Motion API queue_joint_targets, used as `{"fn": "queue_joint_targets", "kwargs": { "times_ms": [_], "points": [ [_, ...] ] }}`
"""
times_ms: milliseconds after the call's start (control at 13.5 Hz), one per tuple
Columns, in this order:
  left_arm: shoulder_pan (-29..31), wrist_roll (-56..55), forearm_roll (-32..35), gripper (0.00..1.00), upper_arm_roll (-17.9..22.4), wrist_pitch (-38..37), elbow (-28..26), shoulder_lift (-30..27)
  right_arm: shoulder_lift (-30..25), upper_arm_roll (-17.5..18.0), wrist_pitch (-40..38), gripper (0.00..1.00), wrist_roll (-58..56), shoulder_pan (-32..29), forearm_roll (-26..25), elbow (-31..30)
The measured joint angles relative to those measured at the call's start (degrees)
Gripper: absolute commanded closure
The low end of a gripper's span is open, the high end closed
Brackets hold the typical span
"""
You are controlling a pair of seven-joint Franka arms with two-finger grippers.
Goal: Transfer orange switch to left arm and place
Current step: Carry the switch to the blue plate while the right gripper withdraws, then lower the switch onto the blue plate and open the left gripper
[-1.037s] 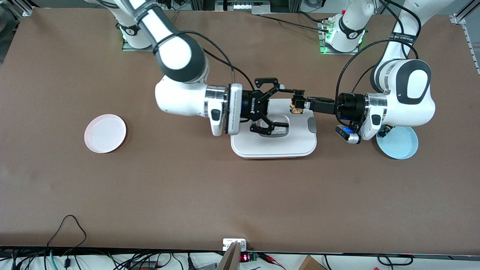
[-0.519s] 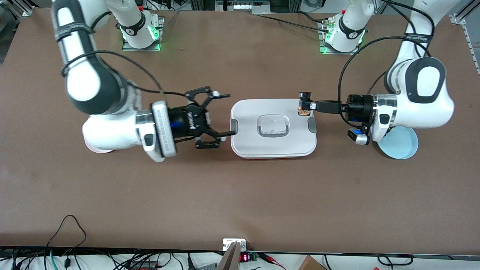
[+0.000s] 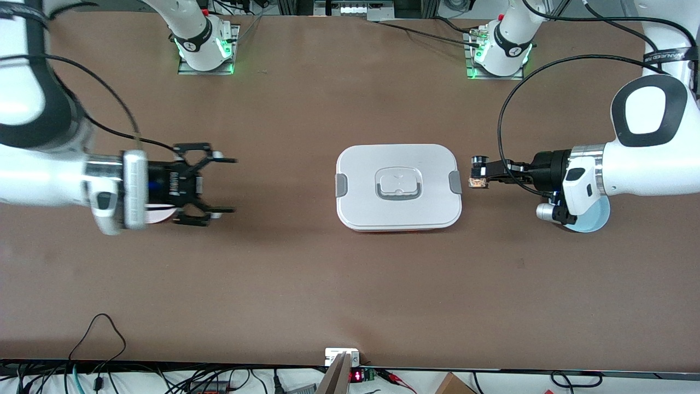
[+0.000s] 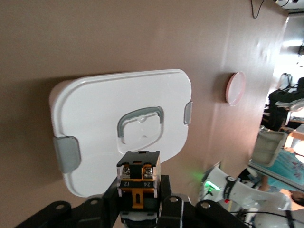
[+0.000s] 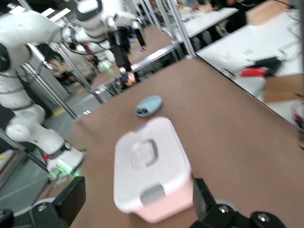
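At the box's (image 3: 398,186) three o'clock side, the left gripper (image 3: 479,174) still clamped the orange switch (image 3: 477,181), while the open right gripper (image 3: 221,185) had retreated, handover done.

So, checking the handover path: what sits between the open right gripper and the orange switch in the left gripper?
The box lies between the right gripper and the orange switch that the left gripper holds, seen in the front view.

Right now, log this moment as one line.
left gripper: shut on orange switch, beside box | right gripper: open, empty, near pink plate
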Motion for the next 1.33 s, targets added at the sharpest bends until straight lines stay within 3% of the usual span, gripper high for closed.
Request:
{"fn": "queue_joint_targets", "kwargs": {
  "times_ms": [370,741,1037,1333],
  "points": [
    [0.36,19.17,23.05,0.85,0.1,-0.03,0.52,0.92,-10.27,-7.16,0.89,0.0,4.5,2.26,-25.98,-6.46],
    [4.49,42.63,41.28,0.85,0.62,0.63,0.34,5.31,-16.81,-8.77,1.72,0.0,38.5,8.9,-50.88,-7.05],
    [11.27,59.85,50.21,0.85,0.83,9.18,-2.3,9.98,-18.31,-8.78,0.4,0.0,56.4,10.88,-61.74,-7.1],
    [17.32,75.65,50.36,0.85,0.91,22.34,-8.65,12.14,-18.31,-9.09,-1.7,0.0,67.26,10.86,-64.77,-7.08]
  ]
}}
